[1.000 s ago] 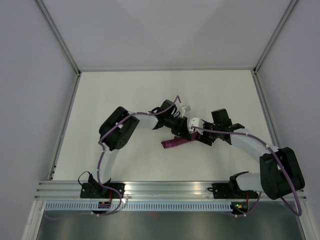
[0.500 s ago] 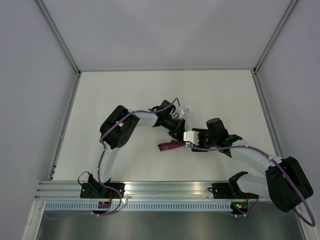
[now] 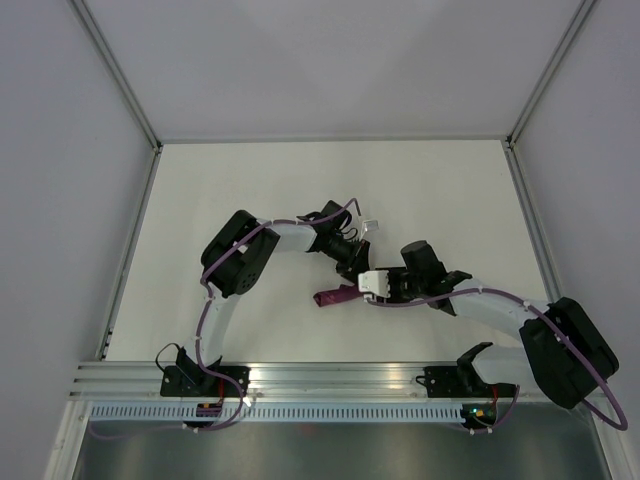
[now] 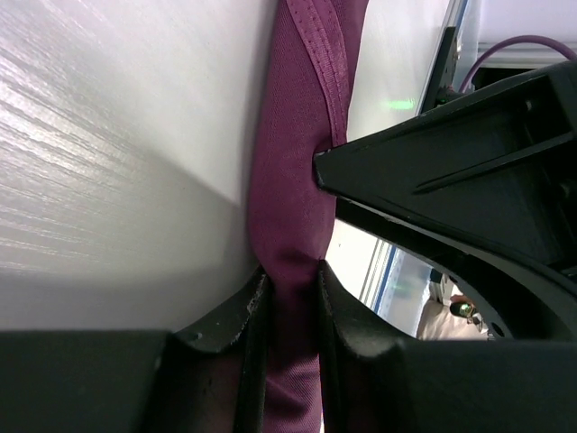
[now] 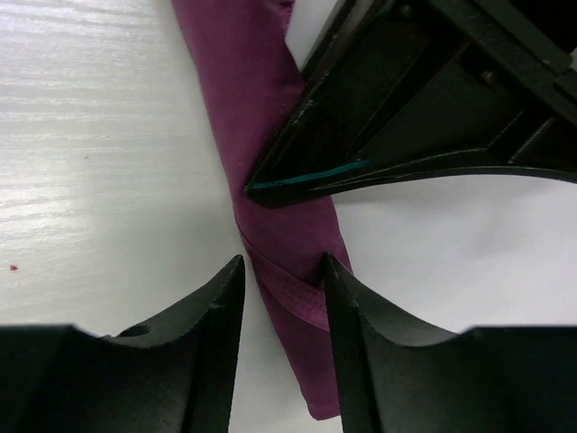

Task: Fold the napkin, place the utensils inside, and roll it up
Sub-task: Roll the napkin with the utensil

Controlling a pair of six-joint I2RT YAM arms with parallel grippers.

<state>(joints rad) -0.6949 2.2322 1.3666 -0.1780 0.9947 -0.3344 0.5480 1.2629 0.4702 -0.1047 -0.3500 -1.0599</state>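
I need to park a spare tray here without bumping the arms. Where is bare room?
The far strip of the table, along the back wall, is bare right across. A narrower bare band lies between the napkin and the near rail. The middle is crowded: the left pincer and right pincer meet on the napkin there.

We see the napkin [image 3: 334,296] as a small, narrow purple bundle lying on the white table [image 3: 250,190]. The left gripper [image 3: 352,268] meets the napkin's right end from the far side, and the right gripper [image 3: 360,288] meets that same end from the right. The left arm [image 3: 240,265] bends well left of the napkin, the right arm [image 3: 500,300] well right of it. Nearer than the napkin lies the metal rail [image 3: 330,375]. How the jaws stand we cannot tell from here.
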